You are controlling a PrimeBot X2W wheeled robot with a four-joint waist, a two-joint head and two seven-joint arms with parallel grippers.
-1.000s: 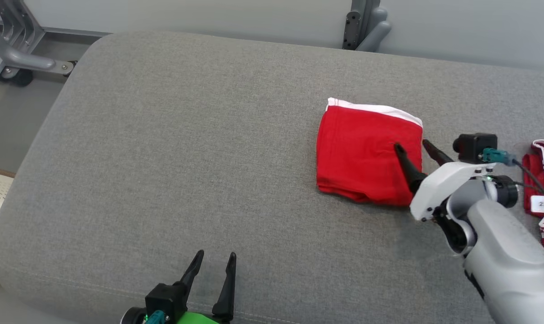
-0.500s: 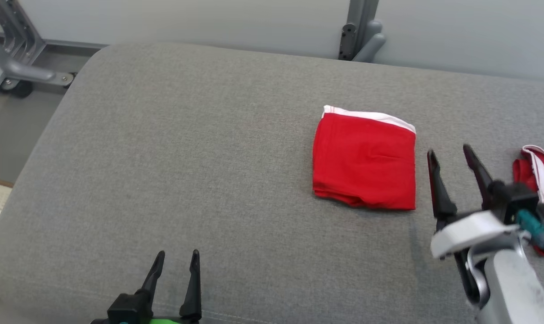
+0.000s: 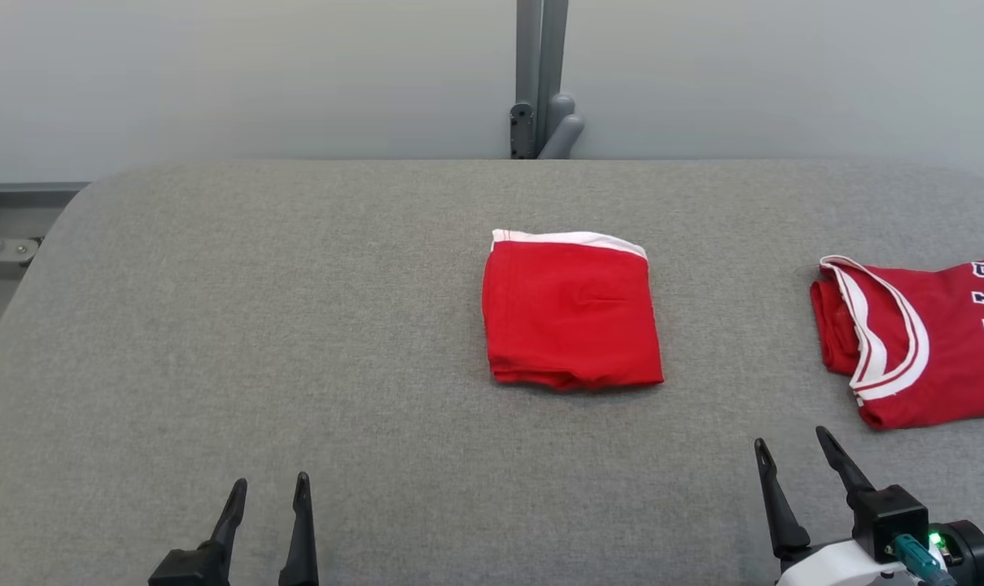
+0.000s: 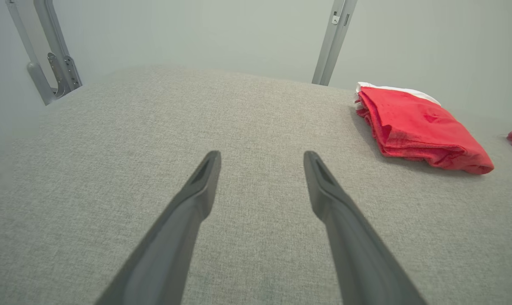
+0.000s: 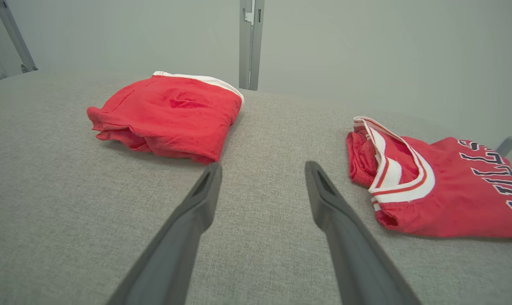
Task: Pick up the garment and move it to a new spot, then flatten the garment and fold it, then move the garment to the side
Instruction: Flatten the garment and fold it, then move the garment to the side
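Writing first: the only text is on the red jersey [image 3: 939, 358]. Its dark block letters [image 5: 493, 173] have pale outlines; an S and two L's can be read in the right wrist view, and the rest runs off the picture's edge. No tags or brand marks are legible on anything else.

Count: two red cloth items, two grippers with two dark fingers each, and one grey upholstered pad [image 3: 296, 309] carrying the cloth.

The folded red garment [image 3: 571, 313] lies as a neat, roughly square packet near the middle of the pad, a little nearer the far edge than the near one. A white band [image 3: 569, 237] runs along its far side, and the stacked fold edges face the near edge (several layers show in the wrist views). Nothing touches it.

The jersey lies flat by the pad's right edge, well apart from the folded packet, with its white-and-red trimmed opening [image 5: 391, 169] turned toward the packet.

The left gripper [image 3: 270, 480] hangs over the near edge toward the left corner, fingers spread, holding nothing. The right gripper [image 3: 789, 437] is over the near edge toward the right, just short of the jersey, also spread and empty.

A grey metal post [image 3: 540, 81] stands behind the far edge.
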